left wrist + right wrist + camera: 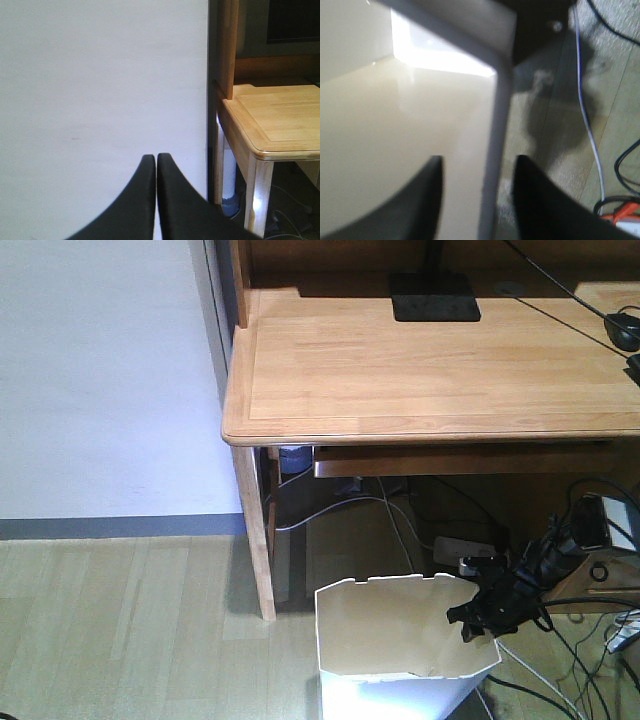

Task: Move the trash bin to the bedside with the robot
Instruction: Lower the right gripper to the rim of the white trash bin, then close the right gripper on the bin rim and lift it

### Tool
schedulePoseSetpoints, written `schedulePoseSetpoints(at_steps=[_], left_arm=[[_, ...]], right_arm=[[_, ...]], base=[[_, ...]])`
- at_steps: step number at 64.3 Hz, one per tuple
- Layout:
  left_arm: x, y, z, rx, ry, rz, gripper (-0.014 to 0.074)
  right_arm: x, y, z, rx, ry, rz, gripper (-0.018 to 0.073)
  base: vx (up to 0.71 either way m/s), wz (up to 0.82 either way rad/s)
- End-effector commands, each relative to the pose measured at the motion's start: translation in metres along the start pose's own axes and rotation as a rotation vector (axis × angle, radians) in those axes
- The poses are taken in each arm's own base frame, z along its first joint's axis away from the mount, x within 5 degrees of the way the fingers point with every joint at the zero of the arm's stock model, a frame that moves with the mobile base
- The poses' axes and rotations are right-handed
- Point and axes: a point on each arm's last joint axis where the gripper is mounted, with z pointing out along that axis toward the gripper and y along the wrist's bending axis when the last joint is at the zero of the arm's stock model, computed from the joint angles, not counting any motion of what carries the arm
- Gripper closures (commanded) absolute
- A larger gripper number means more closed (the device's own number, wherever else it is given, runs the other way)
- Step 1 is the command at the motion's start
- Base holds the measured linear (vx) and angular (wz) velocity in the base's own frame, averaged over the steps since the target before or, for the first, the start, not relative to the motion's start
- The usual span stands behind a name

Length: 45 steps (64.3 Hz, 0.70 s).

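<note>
Straddling hand: right hand was open only slightly, one finger inside the trash bin and one outside, the rim running up between them, not pinched yet as far as I could see.
Why there: my guess, the thin rim was the only grabbable bit on a tall smooth bin.
Bin: sat on the floor right below and ahead of that hand, upright and empty, near the tabletop leg.
Other hand: left hand was closed tight on nothing, pointed at the wall, parked out of the way I reckon.
Bedside: no bed in any view, so the whole haul was yet to come.
Watch out: cables lay on the floor just outside the outer finger; dragging could snag them.
</note>
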Motion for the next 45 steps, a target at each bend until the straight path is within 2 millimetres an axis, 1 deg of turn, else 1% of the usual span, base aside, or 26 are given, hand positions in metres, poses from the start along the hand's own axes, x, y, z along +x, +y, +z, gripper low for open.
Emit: schedulePoseSetpoints(at_steps=[1, 2, 3, 11, 17, 22, 26, 33, 36, 37, 45], left_arm=[[-0.015, -0.001, -0.002, 0.006, -0.102, -0.007, 0.0603], [-0.015, -0.001, -0.002, 0.006, -0.102, -0.007, 0.0603], [-0.015, -0.001, -0.002, 0.006, -0.102, -0.007, 0.0603], [-0.015, -0.001, -0.002, 0.006, -0.102, -0.007, 0.0603], [-0.015, -0.001, -0.002, 0.006, -0.102, -0.007, 0.0603], [-0.015, -0.001, -0.002, 0.006, -0.102, -0.007, 0.0603], [-0.015, -0.001, -0.002, 0.006, -0.102, -0.007, 0.0603], [-0.015, -0.001, -0.002, 0.006, -0.102, -0.007, 0.0603], [-0.015, -0.001, -0.002, 0.006, -0.102, -0.007, 0.0603], [-0.015, -0.001, -0.002, 0.006, -0.102, -0.007, 0.0603], [-0.015, -0.001, -0.002, 0.006, -0.102, -0.007, 0.0603]], right_arm=[[-0.021, -0.002, -0.027, 0.001, -0.008, -0.008, 0.0537], [-0.022, -0.002, -0.027, -0.001, -0.007, -0.008, 0.0572], [-0.023, -0.002, -0.028, -0.003, -0.008, -0.007, 0.0576], [-0.031, -0.002, -0.04, -0.013, -0.044, 0.0, 0.0571], [-0.037, -0.002, -0.055, -0.056, -0.093, 0.003, 0.057], [-0.035, -0.002, -0.067, -0.103, -0.144, 0.009, 0.0568], [-0.03, -0.003, -0.077, -0.149, -0.186, 0.02, 0.0568], [-0.014, -0.007, -0.092, -0.249, -0.25, 0.048, 0.0568], [-0.007, -0.008, -0.103, -0.301, -0.286, 0.027, 0.0566], [-0.003, -0.009, -0.103, -0.31, -0.284, 0.035, 0.0566], [0.017, -0.013, -0.129, -0.401, -0.34, 0.048, 0.0565]], base=[[0.0, 0.0], [0.0, 0.0], [0.0, 0.0], [0.0, 0.0], [0.0, 0.0], [0.0, 0.0], [0.0, 0.0], [0.0, 0.0], [0.0, 0.0], [0.0, 0.0], [0.0, 0.0]])
